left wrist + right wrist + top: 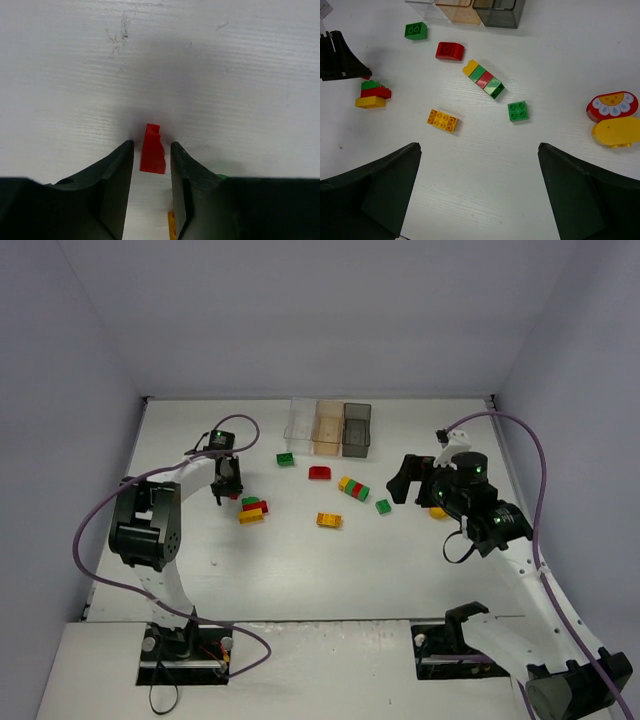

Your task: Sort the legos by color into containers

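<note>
A red lego (152, 156) is framed squarely between the close-set jaws of the left pincer (152, 144) on the bench (210, 75); whether it is gripped cannot be told.

Left end effector (152, 144) narrow, right end effector (479, 147) spread wide

No lettering, brand, label or number can be read in any of the views. The only printed mark to be made out is a flower motif (white petals around a yellow centre), borne on a red rounded brick (612, 105) seen in the right wrist view, just beside a yellow piece (616, 131)
</note>
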